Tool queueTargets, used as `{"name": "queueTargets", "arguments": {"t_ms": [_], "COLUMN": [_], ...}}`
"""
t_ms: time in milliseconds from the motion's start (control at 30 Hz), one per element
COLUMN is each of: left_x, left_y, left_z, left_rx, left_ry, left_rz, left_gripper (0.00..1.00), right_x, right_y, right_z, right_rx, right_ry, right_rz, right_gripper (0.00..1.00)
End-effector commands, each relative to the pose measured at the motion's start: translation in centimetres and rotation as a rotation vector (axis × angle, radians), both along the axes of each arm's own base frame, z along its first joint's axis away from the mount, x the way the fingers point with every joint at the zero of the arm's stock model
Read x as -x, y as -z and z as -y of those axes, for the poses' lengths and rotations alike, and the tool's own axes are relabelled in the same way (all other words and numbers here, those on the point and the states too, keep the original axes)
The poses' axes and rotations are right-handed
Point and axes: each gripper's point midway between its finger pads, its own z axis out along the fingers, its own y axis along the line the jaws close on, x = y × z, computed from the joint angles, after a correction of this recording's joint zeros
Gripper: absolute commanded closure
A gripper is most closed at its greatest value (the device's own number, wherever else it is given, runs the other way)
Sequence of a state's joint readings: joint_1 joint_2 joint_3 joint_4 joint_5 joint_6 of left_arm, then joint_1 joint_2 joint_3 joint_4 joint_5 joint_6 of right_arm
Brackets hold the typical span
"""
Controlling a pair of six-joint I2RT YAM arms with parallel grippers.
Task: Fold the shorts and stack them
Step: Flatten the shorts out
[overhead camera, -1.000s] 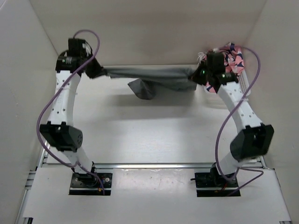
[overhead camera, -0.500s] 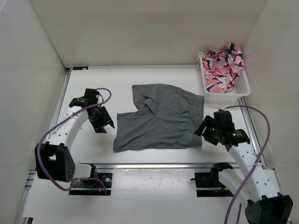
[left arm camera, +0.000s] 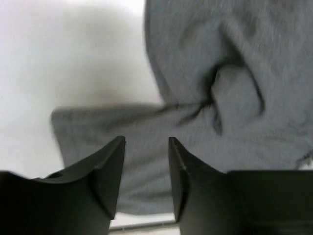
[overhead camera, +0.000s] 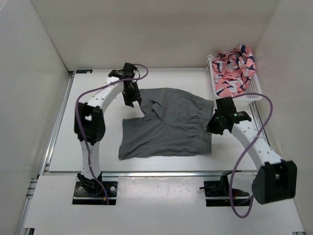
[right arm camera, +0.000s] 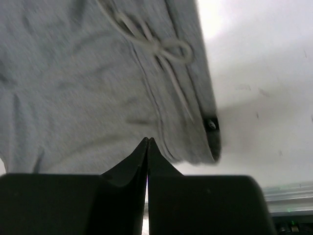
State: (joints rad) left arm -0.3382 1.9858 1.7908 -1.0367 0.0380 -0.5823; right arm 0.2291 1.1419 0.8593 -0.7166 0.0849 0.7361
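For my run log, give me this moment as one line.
shorts: spread on table, unfolded | left end effector: open at far leg | right end effector: shut at waistband edge

Bright, even overhead light; wrist views blurred, soft shadows.

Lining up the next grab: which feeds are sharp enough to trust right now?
Top external: sharp, evenly lit, shorts clear. Left wrist: cloth blurred, left claw dark and in shadow. Right wrist: drawstring slightly soft, table washed out bright.
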Motion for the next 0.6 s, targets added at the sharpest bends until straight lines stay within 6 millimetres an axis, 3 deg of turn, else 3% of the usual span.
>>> {"name": "queueTargets", "arguments": {"t_ms": [0,67,133,200,267,367,400,500,567], "left_x": [-2.2,-3.1,-4.3,-4.8,-5.6,-5.7,-5.7,-5.6,-6.2], "left_y": [1.1,2.4,4.4,6.7,7.4,9.2,9.6,10.7,10.4], "left_z": [1.3,2.2,2.8,3.3,3.0,3.3,3.6,3.8,3.0], "left_rx": [-0.051,-0.032,-0.033,-0.034,-0.060,-0.057,-0.043,-0.034,-0.021], "left_ry": [0.039,0.050,0.053,0.057,0.038,0.042,0.047,0.063,0.054], "left_rz": [-0.012,-0.040,-0.067,-0.101,-0.098,-0.124,-0.127,-0.149,-0.142], "left_gripper": [0.47,0.37,0.35,0.35,0.35,0.39,0.44,0.90,0.90], "right_x": [-4.7,-6.0,-6.9,-7.8,-8.6,-9.9,-10.3,-11.9,-12.5], "right_y": [-1.6,-2.0,-1.1,-0.6,-0.1,1.7,1.8,3.0,4.8], "right_z": [-0.1,-0.4,-0.6,-0.4,-0.5,-0.3,-0.6,-1.5,-2.5], "right_rx": [0.036,0.040,0.044,0.046,0.047,0.047,0.039,0.009,-0.008], "right_ry": [-0.016,-0.024,-0.025,-0.013,-0.013,-0.021,-0.025,-0.042,-0.074], "right_rz": [0.063,0.064,0.048,0.037,0.033,-0.018,-0.021,-0.030,-0.064], "right_gripper": [0.94,0.91,0.85,0.79,0.64,0.51,0.51,0.48,0.49]}}
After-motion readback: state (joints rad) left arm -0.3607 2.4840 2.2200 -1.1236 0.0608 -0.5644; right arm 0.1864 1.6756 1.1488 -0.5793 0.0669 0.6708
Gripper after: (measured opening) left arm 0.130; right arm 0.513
